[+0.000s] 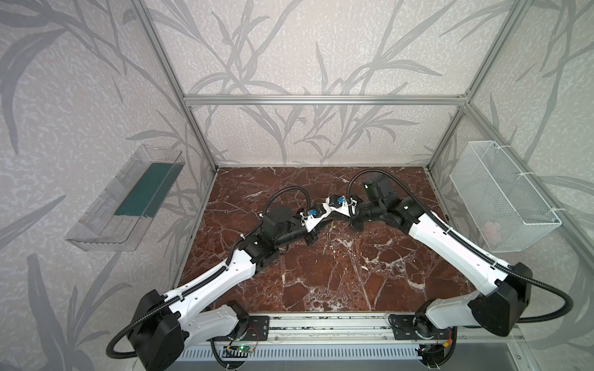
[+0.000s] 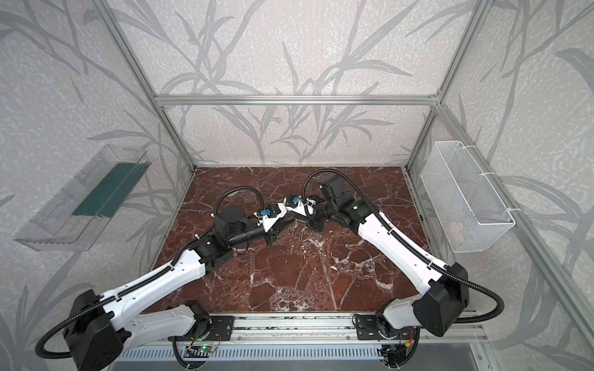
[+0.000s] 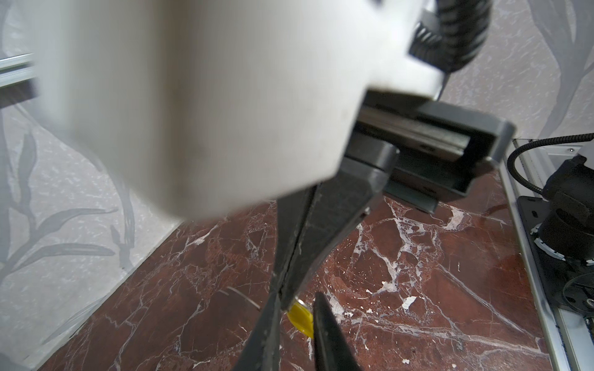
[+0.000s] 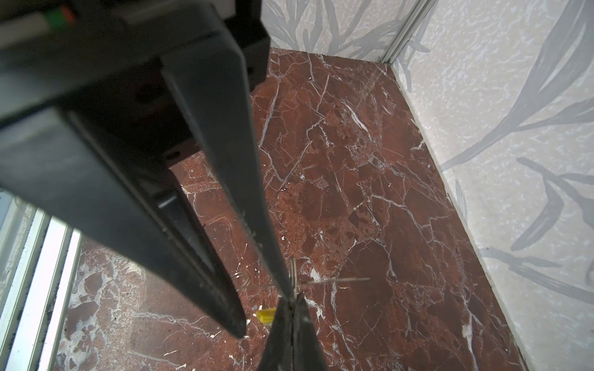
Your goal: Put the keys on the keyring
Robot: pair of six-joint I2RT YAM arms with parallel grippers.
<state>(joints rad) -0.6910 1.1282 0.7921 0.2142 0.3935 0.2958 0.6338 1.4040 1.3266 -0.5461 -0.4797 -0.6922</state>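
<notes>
Marble table [image 1: 321,282], wire basket [image 1: 501,192]

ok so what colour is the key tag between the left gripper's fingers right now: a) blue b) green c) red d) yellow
d: in the left wrist view the yellow key tag sits between the two black fingers of the left gripper.
</notes>
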